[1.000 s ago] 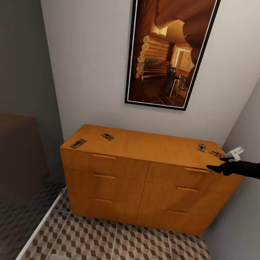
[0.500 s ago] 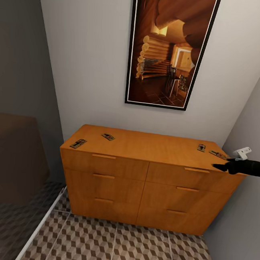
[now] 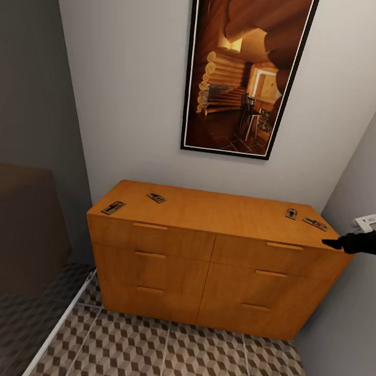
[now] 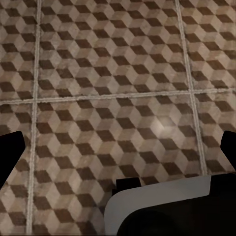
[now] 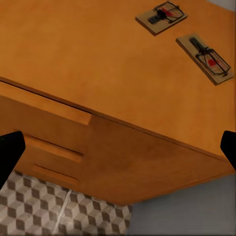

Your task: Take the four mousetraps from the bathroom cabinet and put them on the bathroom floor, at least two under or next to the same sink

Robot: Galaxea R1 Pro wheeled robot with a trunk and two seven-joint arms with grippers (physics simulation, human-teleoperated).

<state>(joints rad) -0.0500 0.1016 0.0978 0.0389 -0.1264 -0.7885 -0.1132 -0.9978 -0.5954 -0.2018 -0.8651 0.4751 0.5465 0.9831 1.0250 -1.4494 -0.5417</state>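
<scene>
Gray walls are boxing in the cabinet point(image 3: 215, 255) on the bathroom floor point(image 3: 192, 358). 4 mousetraps point(image 3: 113, 207) point(image 3: 156, 198) point(image 3: 291, 213) point(image 3: 314, 224) are lying on its top. Right gripper point(image 3: 334, 244) is hovering beside the right corner, fingers spread; left gripper point(image 4: 118, 152) is facing tiles, spread.

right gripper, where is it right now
In the head view the right gripper hovers at the right end of the cabinet, just off its front corner, nearest the two right-hand mousetraps.
</scene>
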